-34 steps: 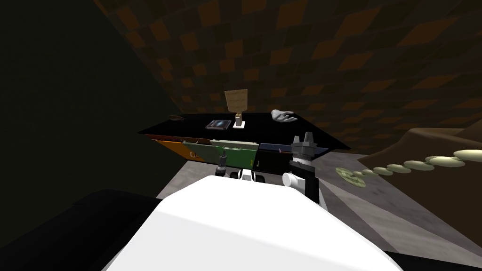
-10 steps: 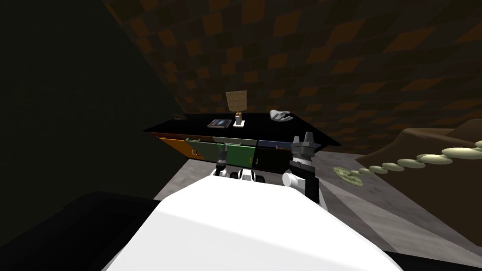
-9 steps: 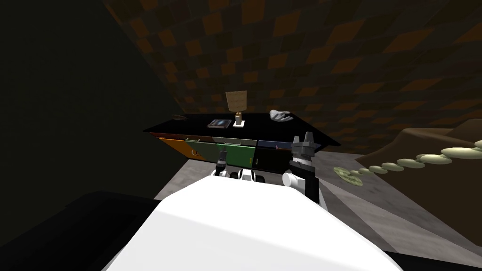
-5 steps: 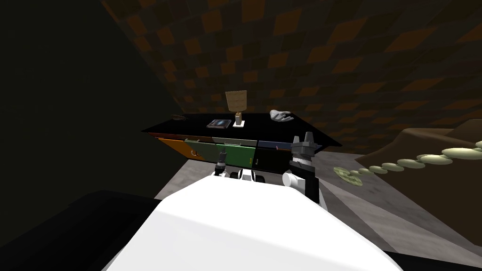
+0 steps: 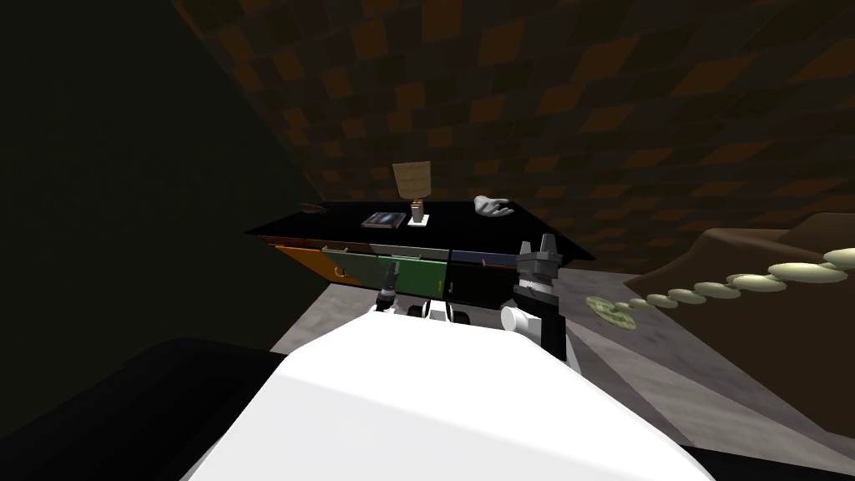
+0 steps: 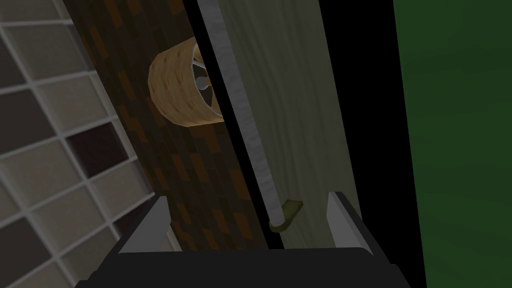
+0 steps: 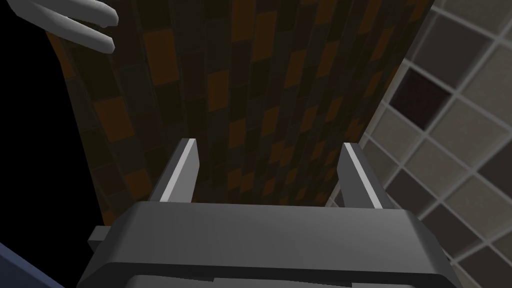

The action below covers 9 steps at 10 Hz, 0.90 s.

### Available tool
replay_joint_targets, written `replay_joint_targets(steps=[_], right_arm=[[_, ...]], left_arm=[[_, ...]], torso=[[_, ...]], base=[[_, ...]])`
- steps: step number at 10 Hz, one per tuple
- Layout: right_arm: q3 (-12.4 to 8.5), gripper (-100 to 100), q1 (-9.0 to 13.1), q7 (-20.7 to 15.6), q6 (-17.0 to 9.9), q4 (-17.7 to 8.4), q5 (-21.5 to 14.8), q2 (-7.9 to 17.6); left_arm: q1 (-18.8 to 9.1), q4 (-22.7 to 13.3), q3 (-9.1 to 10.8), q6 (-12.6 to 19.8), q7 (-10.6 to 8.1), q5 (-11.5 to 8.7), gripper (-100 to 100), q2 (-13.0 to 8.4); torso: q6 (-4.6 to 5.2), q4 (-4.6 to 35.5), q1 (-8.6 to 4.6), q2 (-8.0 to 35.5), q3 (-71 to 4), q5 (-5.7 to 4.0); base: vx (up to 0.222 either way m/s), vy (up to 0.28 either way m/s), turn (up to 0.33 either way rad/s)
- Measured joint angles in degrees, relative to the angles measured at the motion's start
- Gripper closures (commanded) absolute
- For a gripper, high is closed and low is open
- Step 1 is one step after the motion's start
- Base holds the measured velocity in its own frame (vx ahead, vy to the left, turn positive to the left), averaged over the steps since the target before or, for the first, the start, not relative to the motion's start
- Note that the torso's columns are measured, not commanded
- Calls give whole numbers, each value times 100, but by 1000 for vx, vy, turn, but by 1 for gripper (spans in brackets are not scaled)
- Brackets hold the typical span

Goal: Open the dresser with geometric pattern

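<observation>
Left hand [image 6: 247, 199] sitting at the dresser [image 5: 467, 230] drawer handle [image 6: 245, 115], fingers apart, not clamping.
Dresser is standing dead ahead against the checkered wall, black top, fronts running orange [image 5: 305, 257], green [image 5: 417, 275], then dark. Left hand is pointing at the pale grey-green drawer front [image 6: 300, 125]; the bar handle's end and its mount are lying between the spread fingers, neither finger pressing it. Lamp [image 5: 412, 179] is standing on the dresser top above that drawer, with a flat book [image 5: 382, 220] beside it and a white hand-shaped ornament [image 5: 493, 206] further right. Right hand [image 5: 538, 249] is hanging raised by the dresser's right end, fingers also apart, gripping nothing.
</observation>
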<state>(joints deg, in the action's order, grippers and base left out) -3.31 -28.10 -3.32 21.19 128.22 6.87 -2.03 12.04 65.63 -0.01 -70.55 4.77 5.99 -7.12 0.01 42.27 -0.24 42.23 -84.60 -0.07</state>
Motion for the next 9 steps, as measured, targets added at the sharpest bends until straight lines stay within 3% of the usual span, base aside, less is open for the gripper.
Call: replay_joint_targets(steps=[3, 8, 9], right_arm=[[0, 0, 0, 0, 0, 0, 0, 0], [-2, 0, 0, 0, 0, 0, 0, 2], [-2, 0, 0, 0, 0, 0, 0, 2]], left_arm=[[58, -24, -32, -116, 58, 12, -100, -35], [86, -41, -48, -165, 86, 16, -100, 548], [84, -46, -49, -173, 88, 16, -100, 561]], torso=[[0, 2, 20, 6, 4, 6], [-1, 2, 28, 8, 5, 8], [-1, 2, 24, 6, 3, 6]], base=[[30, -180, -11], [5, -19, -2], [-22, -55, -111]])
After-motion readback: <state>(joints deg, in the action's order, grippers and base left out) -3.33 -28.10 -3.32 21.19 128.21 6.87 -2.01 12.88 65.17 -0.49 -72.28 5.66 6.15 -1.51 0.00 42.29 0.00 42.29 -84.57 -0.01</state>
